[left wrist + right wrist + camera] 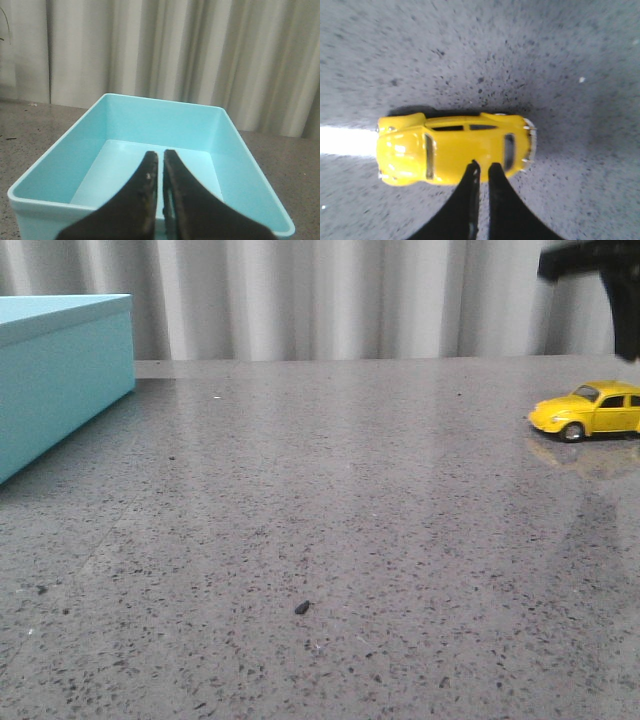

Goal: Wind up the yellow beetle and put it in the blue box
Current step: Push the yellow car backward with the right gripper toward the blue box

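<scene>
The yellow beetle [590, 410] stands on its wheels at the table's far right, its nose pointing left. From above, the right wrist view shows the beetle [455, 147] side-on, with my right gripper [483, 166] shut and empty over its roof. A black part of the right arm [600, 262] hangs well above the car. The blue box [60, 380] sits at the far left. The left wrist view looks into the box [160, 117], which is open on top with nothing inside. My left gripper [161, 155] hovers shut over the box's near rim.
The grey speckled tabletop [330, 520] stretches between box and car. A small dark speck [302, 608] lies near the front middle. A pale pleated curtain [330, 300] closes off the back edge.
</scene>
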### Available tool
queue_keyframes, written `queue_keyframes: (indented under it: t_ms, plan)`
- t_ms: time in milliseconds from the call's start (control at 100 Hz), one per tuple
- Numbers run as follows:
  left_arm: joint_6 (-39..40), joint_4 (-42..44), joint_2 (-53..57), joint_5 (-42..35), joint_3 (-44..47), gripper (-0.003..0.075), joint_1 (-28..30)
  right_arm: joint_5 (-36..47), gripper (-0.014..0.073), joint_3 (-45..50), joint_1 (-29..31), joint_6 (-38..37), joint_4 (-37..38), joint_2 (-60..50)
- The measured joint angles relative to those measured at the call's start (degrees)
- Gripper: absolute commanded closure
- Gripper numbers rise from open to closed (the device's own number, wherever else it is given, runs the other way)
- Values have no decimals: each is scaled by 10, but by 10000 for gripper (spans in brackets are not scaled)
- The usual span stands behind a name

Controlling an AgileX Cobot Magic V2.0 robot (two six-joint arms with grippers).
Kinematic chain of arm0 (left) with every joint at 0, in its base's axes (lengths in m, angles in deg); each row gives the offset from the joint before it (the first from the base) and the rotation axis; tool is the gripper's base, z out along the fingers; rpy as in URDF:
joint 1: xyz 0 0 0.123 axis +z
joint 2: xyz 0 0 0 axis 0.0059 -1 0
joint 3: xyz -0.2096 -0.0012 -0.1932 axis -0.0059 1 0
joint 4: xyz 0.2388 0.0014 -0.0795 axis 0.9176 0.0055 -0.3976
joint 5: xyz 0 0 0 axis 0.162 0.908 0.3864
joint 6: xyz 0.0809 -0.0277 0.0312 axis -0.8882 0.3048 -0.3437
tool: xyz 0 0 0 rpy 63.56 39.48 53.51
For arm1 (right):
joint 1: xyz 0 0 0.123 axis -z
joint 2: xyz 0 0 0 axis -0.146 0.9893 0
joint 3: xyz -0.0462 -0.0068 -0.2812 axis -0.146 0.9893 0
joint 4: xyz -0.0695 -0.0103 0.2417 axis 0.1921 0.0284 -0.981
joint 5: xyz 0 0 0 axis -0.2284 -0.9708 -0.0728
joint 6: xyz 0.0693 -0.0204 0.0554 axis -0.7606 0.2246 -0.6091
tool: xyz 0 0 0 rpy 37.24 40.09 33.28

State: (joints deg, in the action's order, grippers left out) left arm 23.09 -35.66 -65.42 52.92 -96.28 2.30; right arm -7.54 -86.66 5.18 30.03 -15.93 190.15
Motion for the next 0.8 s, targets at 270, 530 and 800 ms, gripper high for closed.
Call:
queue_keyframes:
  t_ms: [270, 530, 800]
  plan:
    - [0, 0, 0, 0, -1, 741, 0, 31, 635, -3, -11, 0, -6, -111]
    - [0, 0, 0, 0, -1, 741, 0, 30, 635, -3, -11, 0, -8, -123]
    - [0, 0, 0, 0, -1, 741, 0, 30, 635, -3, -11, -1, -19, -123]
